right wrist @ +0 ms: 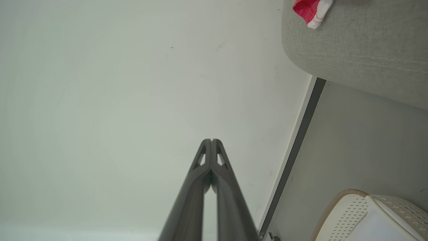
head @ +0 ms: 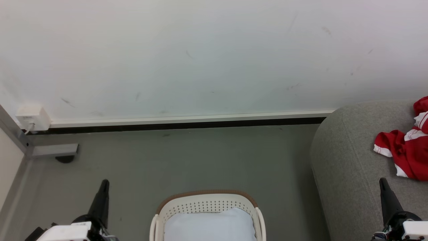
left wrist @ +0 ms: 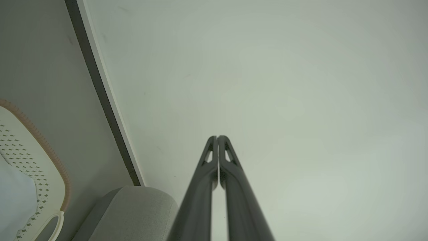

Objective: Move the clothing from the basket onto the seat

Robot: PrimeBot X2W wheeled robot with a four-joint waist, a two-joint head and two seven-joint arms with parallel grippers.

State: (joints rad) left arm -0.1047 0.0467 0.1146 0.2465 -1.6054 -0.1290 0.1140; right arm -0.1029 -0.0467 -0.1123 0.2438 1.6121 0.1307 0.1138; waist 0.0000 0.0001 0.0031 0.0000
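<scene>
Red clothing (head: 406, 147) with white stripes lies crumpled on the grey seat (head: 347, 167) at the right edge of the head view; a red and white corner (right wrist: 312, 10) of it shows on the seat (right wrist: 361, 47) in the right wrist view. The cream basket (head: 207, 202) with a brown rim stands on the floor at bottom centre. Its perforated wall (left wrist: 30, 160) (right wrist: 347, 214) appears in both wrist views. My left gripper (head: 104, 182) (left wrist: 217, 137) is shut and empty, left of the basket. My right gripper (head: 383, 180) (right wrist: 211, 140) is shut and empty, over the seat's front.
A pale white-blue cloth (head: 210, 224) fills the basket's inside. A white wall (head: 200, 57) with a dark baseboard (head: 174, 125) runs behind. A white wall socket (head: 31, 117) and a grey metal foot (head: 55, 150) sit at the far left.
</scene>
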